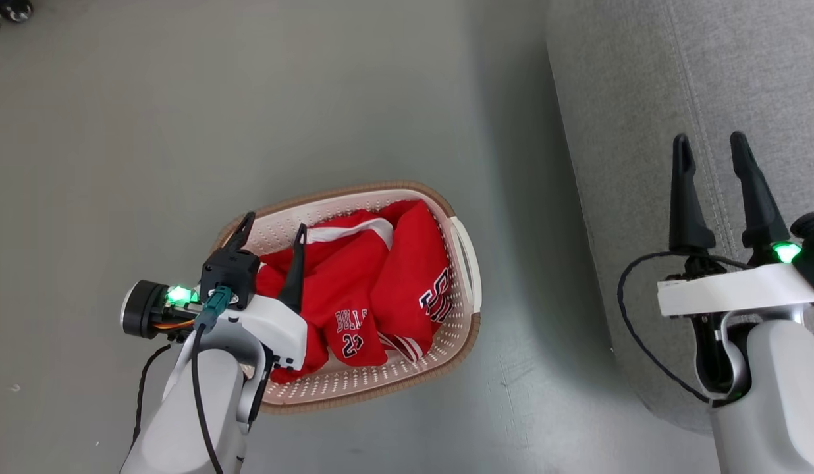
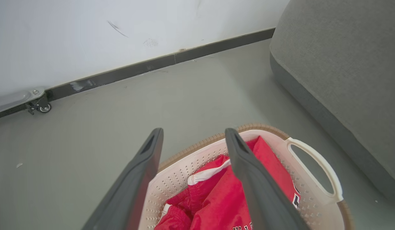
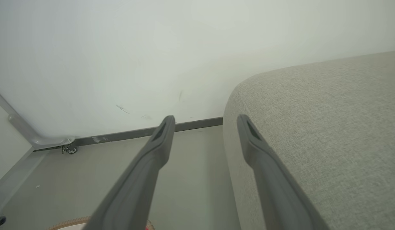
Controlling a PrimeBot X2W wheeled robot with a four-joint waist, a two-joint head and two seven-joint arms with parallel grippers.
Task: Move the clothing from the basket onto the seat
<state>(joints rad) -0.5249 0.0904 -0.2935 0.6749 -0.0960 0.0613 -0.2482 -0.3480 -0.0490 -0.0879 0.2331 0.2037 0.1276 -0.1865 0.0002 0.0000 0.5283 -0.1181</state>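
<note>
Red jerseys point(image 1: 380, 276) heaped in cream laundry basket point(image 1: 354, 383) on grey floor point(image 1: 183, 99), left tool point(image 1: 276, 222) fingers apart over basket's left side, holding nothing, right tool point(image 1: 708, 137) fingers apart over grey seat point(image 1: 710, 66), holding nothing

Left gripper point(image 2: 194, 132) hangs over the basket point(image 2: 176, 183), fingers point(image 2: 138, 179) spread wide, nothing between them. Red clothing point(image 2: 213, 201) heaped inside. Grey seat point(image 2: 344, 64) nearby on the right, and a caster wheel point(image 2: 44, 108) by the wall.
</note>
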